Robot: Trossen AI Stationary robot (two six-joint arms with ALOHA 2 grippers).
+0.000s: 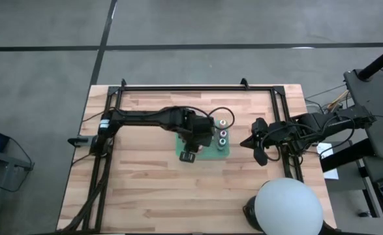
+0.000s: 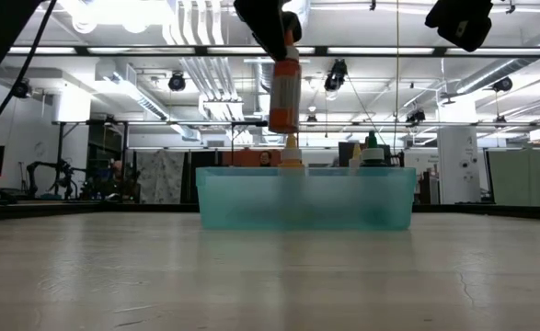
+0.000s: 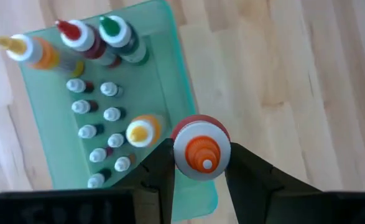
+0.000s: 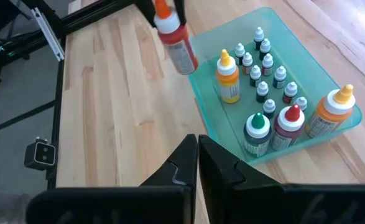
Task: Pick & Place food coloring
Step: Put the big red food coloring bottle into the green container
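**Orange dropper bottle lifted beside translucent teal tray**

Left gripper [image 3: 198, 163]: clamped on an orange-tipped dropper bottle [image 3: 200, 149], held above the tray's [image 4: 331, 132] edge. The low view shows it hanging clear over the tray wall; the left wrist view shows only its round white cap with a ribbed cone tip. In the tray: small pale-capped bottles [image 4: 266, 62] in two rows, a yellow-capped bottle [image 4: 227, 78], and red-, green- and orange-topped bottles at one end. Plank-wood table [image 1: 145, 176]. Right gripper [image 4: 198, 155]: fingers together, empty, near the tray.
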